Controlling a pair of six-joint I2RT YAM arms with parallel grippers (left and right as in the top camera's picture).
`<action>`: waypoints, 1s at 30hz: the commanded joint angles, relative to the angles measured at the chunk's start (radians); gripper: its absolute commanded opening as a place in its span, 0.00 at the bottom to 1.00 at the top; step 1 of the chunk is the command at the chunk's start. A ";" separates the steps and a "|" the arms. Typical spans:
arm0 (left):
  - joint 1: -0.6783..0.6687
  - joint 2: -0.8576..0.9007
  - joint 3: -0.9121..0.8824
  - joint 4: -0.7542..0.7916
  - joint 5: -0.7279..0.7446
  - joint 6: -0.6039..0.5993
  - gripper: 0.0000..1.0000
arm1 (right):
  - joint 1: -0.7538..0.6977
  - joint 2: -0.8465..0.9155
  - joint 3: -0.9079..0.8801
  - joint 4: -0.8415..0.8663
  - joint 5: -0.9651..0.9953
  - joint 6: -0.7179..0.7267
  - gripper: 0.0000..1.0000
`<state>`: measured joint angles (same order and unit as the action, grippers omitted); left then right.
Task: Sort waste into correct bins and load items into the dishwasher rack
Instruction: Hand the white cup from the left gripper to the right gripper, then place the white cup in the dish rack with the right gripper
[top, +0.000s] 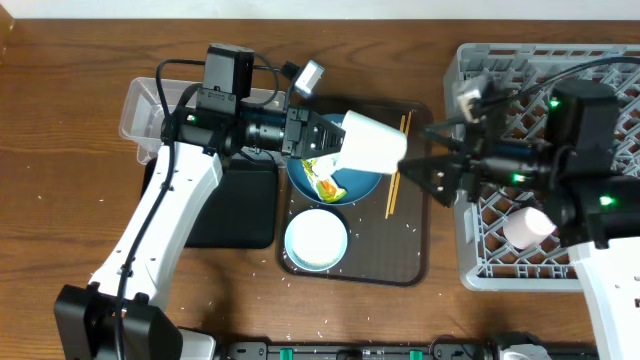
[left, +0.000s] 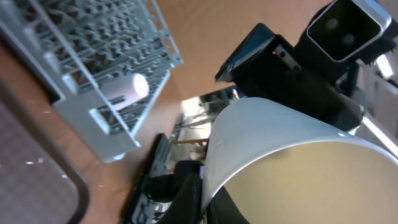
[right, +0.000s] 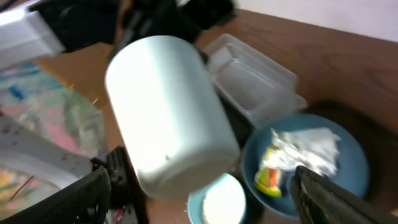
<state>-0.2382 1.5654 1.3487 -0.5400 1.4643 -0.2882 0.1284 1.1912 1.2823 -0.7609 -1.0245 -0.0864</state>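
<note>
My left gripper (top: 322, 140) is shut on the rim of the white cup (top: 372, 143) and holds it on its side above the blue plate (top: 352, 186). In the left wrist view the cup (left: 280, 155) fills the lower right, with a finger inside the rim. My right gripper (top: 420, 152) is open just right of the cup, its fingers (right: 205, 199) spread to either side of the cup (right: 168, 112). The tissue (right: 308, 146) and wrapper (right: 270, 171) lie on the plate. The white bowl (top: 316, 238) and chopsticks (top: 397, 170) are on the brown tray. The pink cup (top: 528, 226) lies in the grey rack (top: 520, 80).
The clear tub (top: 140, 110) stands at the far left with the black tray (top: 235, 200) in front of it, under my left arm. The brown serving tray (top: 410, 255) lies between them and the rack. A few white grains dot the tray and table.
</note>
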 joint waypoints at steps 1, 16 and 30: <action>0.002 -0.006 0.003 0.004 0.085 -0.002 0.06 | 0.070 0.002 0.013 0.022 0.031 0.047 0.88; 0.002 -0.006 0.003 0.004 0.095 -0.002 0.48 | 0.147 -0.006 0.013 0.088 0.094 0.090 0.49; 0.002 -0.006 0.002 0.003 -0.064 -0.001 0.63 | -0.455 -0.150 0.014 -0.385 0.929 0.431 0.42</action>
<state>-0.2356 1.5654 1.3487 -0.5388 1.4136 -0.2947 -0.2192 1.0462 1.2839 -1.1004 -0.3985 0.2169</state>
